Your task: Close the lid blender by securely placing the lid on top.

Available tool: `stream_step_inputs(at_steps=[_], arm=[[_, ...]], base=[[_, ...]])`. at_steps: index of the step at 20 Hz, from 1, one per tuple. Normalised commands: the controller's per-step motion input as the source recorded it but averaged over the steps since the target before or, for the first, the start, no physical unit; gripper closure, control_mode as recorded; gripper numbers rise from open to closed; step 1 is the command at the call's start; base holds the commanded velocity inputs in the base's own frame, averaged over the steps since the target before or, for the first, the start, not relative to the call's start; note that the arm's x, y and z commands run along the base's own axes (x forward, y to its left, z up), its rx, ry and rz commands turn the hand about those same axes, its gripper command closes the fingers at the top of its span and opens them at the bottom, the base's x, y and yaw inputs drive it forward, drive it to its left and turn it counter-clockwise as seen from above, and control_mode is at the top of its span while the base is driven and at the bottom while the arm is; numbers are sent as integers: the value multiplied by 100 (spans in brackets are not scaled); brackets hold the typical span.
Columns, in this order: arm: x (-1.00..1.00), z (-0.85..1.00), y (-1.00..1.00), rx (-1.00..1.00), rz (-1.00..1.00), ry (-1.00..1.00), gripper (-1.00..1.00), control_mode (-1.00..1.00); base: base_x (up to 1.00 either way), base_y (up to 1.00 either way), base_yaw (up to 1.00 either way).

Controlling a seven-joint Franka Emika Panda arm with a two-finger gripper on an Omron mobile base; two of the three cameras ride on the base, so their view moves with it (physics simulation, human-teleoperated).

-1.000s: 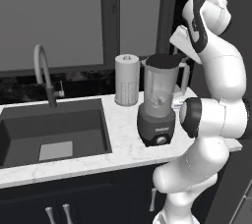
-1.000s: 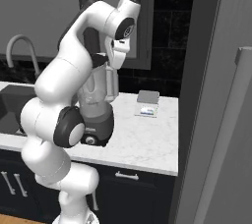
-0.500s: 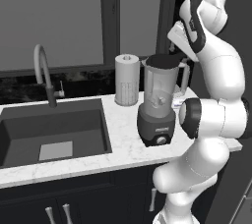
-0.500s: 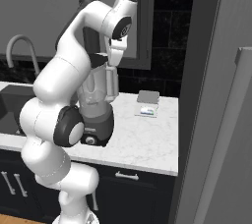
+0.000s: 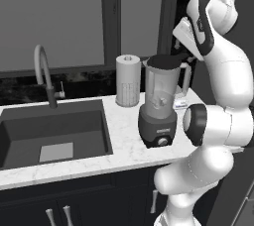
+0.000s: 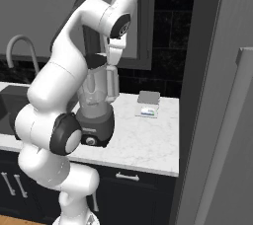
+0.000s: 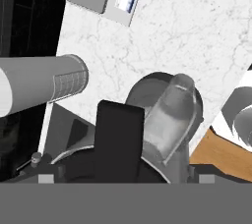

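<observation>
The blender (image 5: 159,102) stands on the white counter, a clear jar with a side handle on a dark grey base with a round knob. The black lid (image 5: 163,62) lies at the jar's mouth, slightly tilted. My gripper (image 5: 182,55) comes down from the right and is wide open around the lid's right edge. From the right base view the lid (image 6: 96,61) sits over the blender (image 6: 97,101), with the gripper (image 6: 110,57) beside it. In the hand view the lid (image 7: 119,139) is a black slab in front of the jar's handle (image 7: 172,115); my fingertips show at the lower left and right.
A white ribbed cylinder (image 5: 127,87) stands just left of the blender, by the back wall. The dark sink (image 5: 52,136) and its faucet (image 5: 44,74) lie further left. A small scale (image 6: 148,104) rests to the blender's right. A tall grey cabinet side (image 6: 212,95) bounds the counter's right end.
The arm's upper joints have risen a little. The lid and gripper stay at the jar's mouth, and the blender has not moved.
</observation>
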Motion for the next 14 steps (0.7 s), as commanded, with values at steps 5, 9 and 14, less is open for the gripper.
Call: stream_step_inputs(at_steps=[5,9,14], arm=[[-25,40,12,0,-1,-5,-100,-100],[-40,18,18,0,-1,-4,-100,-100],[-51,1,54,0,-1,-1,-100,-100]], base=[[0,0,0],[0,0,0],[0,0,0]])
